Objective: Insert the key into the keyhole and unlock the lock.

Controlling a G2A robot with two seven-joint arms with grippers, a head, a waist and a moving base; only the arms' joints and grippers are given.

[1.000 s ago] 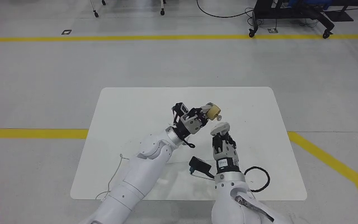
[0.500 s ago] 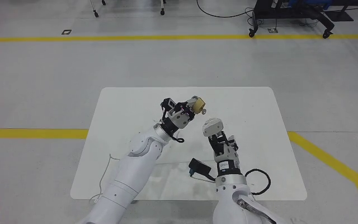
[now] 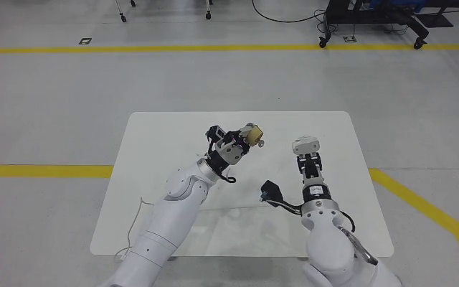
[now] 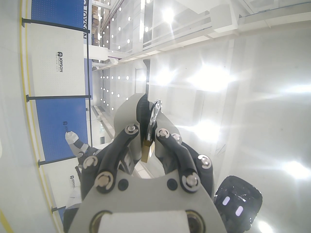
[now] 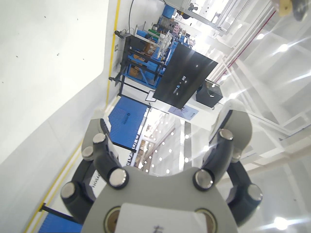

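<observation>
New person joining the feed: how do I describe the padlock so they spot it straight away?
Find the white table; over its middle is the left pincer. The padlock is clamped in it, a small brass block with a silver piece at its outer end. Nothing else there is brass-coloured, and the right pincer beside it is open and empty.

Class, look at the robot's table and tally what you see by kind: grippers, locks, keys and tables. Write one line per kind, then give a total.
grippers: 2 (left gripper, right gripper)
lock: 1
key: 1
table: 1
total: 5
</observation>
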